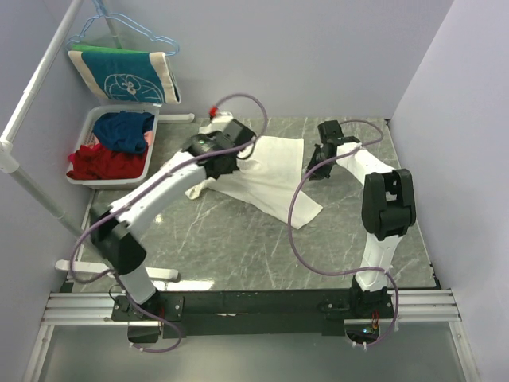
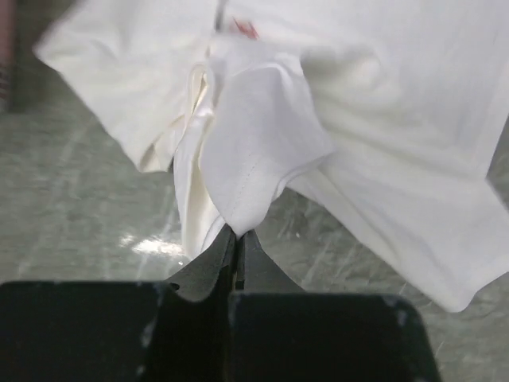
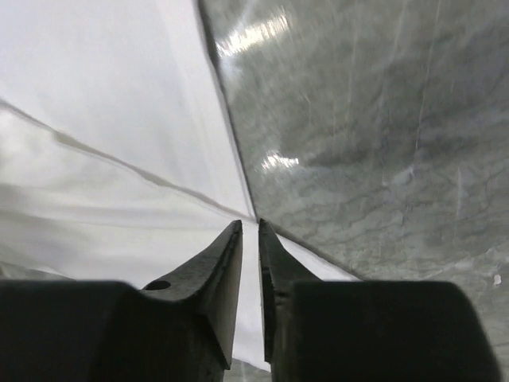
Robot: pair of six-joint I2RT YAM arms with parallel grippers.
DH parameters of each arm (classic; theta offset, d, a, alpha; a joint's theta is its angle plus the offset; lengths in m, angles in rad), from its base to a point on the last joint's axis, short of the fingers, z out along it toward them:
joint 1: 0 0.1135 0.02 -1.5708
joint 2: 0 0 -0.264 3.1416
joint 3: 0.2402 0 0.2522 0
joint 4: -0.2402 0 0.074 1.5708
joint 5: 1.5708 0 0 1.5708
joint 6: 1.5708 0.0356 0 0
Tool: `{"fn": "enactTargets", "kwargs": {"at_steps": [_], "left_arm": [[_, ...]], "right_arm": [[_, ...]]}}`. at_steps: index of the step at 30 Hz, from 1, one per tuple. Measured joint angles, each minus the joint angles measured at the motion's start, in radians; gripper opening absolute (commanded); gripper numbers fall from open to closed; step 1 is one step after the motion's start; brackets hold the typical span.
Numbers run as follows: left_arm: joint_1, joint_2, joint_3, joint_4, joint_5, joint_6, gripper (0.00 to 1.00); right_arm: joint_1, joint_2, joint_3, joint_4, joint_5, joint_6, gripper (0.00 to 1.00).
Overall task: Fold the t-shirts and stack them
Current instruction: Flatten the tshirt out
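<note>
Pinching a bunch of the t-shirt [image 1: 274, 171], rumpled mid-desk [image 1: 238, 239], with the left tool [image 2: 237, 235] clamped tight; right tool [image 3: 250, 227] nearly closed at the hem, can't tell if gripping. Needs spreading flat next, tbh.

- Pinching a pointed fold of the tee [image 2: 382, 103] in the left gripper [image 2: 237, 239], jaws pressed together.
- Cream-white all over, stitched along the fold's hem.
- Rumpled and spread above and to the right, down to a corner at lower right.
- Marked with a red speck [image 2: 245, 29] near the top (too little to read).
- Lying on a grey-green marbled table [image 2: 71, 215], bare at left, with a glint beside the fold.
</note>
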Motion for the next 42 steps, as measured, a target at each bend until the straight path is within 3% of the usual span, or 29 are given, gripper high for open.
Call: {"fn": "enactTargets", "kwargs": {"at_steps": [6, 15, 27, 42], "left_arm": [[0.017, -0.146, 0.078, -0.106, -0.210, -0.015, 0.01], [0.109, -0.221, 0.024, -0.217, -0.378, -0.071, 0.01], [0.159, -0.276, -0.018, -0.237, -0.418, -0.087, 0.01], [0.171, -0.241, -0.035, -0.145, -0.363, -0.011, 0.01]], "right_arm": [[-0.002, -0.004, 0.019, -0.012, 0.000, -0.011, 0.31], [0.022, -0.061, -0.095, -0.018, -0.004, -0.014, 0.35], [0.045, -0.061, -0.139, -0.058, 0.085, 0.044, 0.44], [0.065, -0.061, -0.179, -0.106, 0.179, 0.085, 0.44]]}}
